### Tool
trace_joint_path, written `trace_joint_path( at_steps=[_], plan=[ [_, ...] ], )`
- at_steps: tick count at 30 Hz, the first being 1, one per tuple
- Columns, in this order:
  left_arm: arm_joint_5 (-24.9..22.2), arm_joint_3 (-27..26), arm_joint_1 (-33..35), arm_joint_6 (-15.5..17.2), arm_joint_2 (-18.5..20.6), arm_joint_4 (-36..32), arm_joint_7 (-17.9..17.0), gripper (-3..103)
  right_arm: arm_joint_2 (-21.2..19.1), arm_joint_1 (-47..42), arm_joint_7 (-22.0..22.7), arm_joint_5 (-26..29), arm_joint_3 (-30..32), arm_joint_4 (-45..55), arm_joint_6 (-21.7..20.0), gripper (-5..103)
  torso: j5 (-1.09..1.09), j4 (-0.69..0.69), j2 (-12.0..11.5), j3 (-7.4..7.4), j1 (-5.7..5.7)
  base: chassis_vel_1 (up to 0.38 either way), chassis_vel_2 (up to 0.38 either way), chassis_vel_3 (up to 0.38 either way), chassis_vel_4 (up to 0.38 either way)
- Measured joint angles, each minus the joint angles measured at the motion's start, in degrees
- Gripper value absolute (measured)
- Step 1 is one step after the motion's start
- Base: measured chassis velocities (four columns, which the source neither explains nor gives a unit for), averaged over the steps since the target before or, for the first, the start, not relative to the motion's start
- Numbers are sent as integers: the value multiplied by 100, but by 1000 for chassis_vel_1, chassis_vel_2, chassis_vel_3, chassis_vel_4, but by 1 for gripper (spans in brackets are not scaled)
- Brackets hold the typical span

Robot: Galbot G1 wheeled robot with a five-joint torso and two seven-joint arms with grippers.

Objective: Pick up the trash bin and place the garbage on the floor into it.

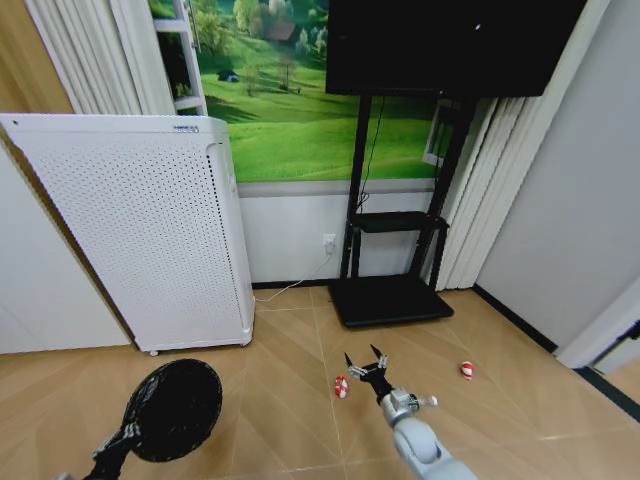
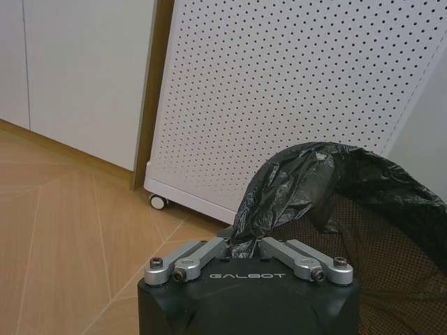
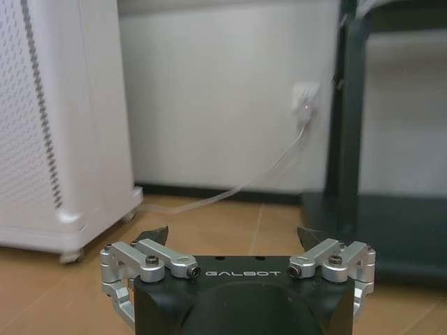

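Right claw (image 1: pixel 366 362): nearest, low over the floor (image 1: pixel 280 400), fingers spread wide with nothing between them; in its wrist view the two dark fingertips (image 3: pixel 155 234) stand well apart.
Left claw (image 2: pixel 244 246): closed tight on the rim of the trash bin (image 1: pixel 172 408), pinching the black bag (image 2: pixel 293 181) that lines it.
Trash bin: held off to the left, tilted so its mouth faces the head camera.
Garbage: one red-and-white lump (image 1: pixel 341 386) lies just beside the right claw; a second lump (image 1: pixel 467 370) sits farther right.
White box on wheels (image 1: pixel 150 230): behind the bin, against the wall.
Black stand (image 1: pixel 390 290): farthest back, under the screen (image 1: pixel 450 45).
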Motion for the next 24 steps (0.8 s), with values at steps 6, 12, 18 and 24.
trace_joint_path(
  at_steps=[6,12,18,24],
  plan=[
    [41,-12,28,-4,-26,-55,-44,4,294,477,-116,291,-557,-651,-404,100,-1,-2,0,0,0,0,0,0,0],
    [73,1,47,-4,-64,-108,-99,4,636,1029,-15,277,-1068,-1591,-760,100,-2,0,0,0,0,0,0,0,0],
    [96,7,71,-4,-152,-144,-104,4,880,1214,403,-15,-1246,-2137,-1182,100,-3,-1,0,0,0,0,0,0,0],
    [105,39,55,-28,-169,-131,-82,4,1095,1258,928,-198,-1078,-2410,-1282,100,-2,-1,0,-1,-1,0,0,0,0]
  ],
)
